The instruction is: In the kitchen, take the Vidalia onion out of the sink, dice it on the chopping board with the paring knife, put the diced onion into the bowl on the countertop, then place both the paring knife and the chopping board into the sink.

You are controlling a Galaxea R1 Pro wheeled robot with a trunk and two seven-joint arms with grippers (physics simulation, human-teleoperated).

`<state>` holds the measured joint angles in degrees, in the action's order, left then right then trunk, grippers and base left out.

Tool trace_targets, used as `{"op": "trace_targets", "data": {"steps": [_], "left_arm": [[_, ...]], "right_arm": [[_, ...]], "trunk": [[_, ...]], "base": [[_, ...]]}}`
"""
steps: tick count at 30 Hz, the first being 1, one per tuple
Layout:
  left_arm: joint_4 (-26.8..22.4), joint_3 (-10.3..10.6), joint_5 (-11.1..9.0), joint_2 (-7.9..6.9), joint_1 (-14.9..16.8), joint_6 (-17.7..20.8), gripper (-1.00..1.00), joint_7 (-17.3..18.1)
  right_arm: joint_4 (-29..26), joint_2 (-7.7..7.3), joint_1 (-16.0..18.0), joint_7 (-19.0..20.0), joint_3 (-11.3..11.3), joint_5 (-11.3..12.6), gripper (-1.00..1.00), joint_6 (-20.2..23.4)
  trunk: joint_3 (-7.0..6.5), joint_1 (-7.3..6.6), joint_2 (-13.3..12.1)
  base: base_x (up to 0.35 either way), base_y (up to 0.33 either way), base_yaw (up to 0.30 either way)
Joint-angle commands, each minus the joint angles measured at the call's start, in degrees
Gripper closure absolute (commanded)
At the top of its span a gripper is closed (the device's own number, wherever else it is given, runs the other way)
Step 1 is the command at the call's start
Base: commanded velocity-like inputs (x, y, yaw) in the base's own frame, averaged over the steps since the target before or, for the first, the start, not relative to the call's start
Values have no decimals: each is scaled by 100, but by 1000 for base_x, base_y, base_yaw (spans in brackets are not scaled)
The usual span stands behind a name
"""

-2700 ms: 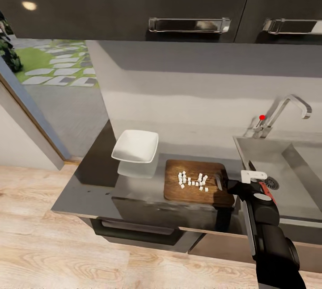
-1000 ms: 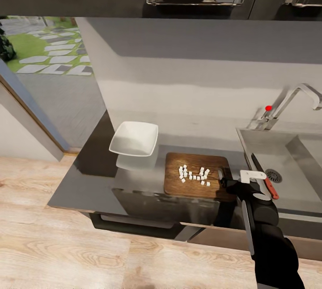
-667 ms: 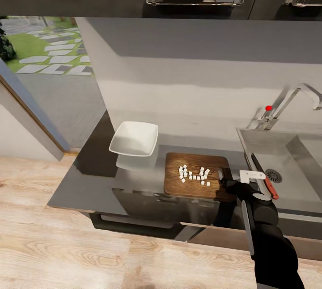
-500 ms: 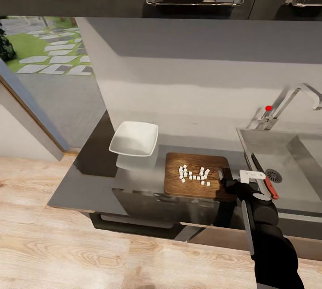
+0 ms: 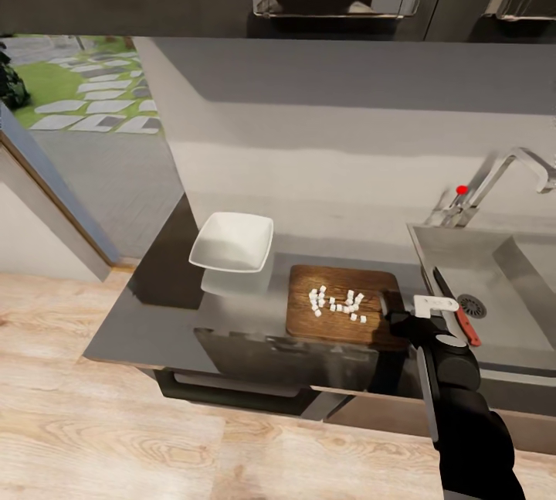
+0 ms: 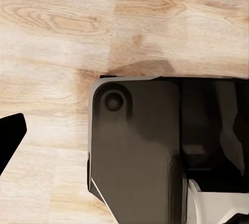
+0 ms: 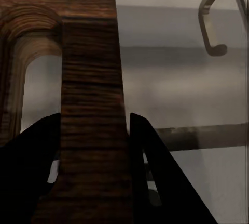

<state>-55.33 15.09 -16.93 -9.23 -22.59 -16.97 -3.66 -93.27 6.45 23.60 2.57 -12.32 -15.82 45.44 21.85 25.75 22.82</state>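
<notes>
Glossy dark grey worktop (image 5: 154,314), carrying a white squarish bowl (image 5: 232,242) at left and, just right of it, a dark brown wooden chopping board (image 5: 340,305) bearing a scatter of whitish diced Vidalia onion pieces (image 5: 337,304). Right end effector (image 5: 391,314): its 2 fingers (image 7: 155,172) straddle the board's right edge beside the slot handle, clamped on the wood. Steel sink (image 5: 494,284) at far right, with chrome tap (image 5: 510,168) and red knob (image 5: 462,190); paring knife (image 5: 455,313) lies inside the basin near the drain. Left end effector: state cannot be told; its wrist view looks down on wooden floor (image 6: 57,31).
</notes>
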Motion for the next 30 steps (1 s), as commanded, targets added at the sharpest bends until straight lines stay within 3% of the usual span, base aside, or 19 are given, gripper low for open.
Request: {"op": "trace_targets", "data": {"steps": [1,30], "left_arm": [[-6,29,-38,-9,1,-16,-100,-38],[31,29,-43,-9,1,-16,-100,-38]], "right_arm": [[-7,5,5,25,-7,-23,100,26],[-7,5,5,33,-7,-17,100,20]], "trunk": [[-1,4,10],[-263,4,10]], "base": [[0,0,0],[0,0,0]]}}
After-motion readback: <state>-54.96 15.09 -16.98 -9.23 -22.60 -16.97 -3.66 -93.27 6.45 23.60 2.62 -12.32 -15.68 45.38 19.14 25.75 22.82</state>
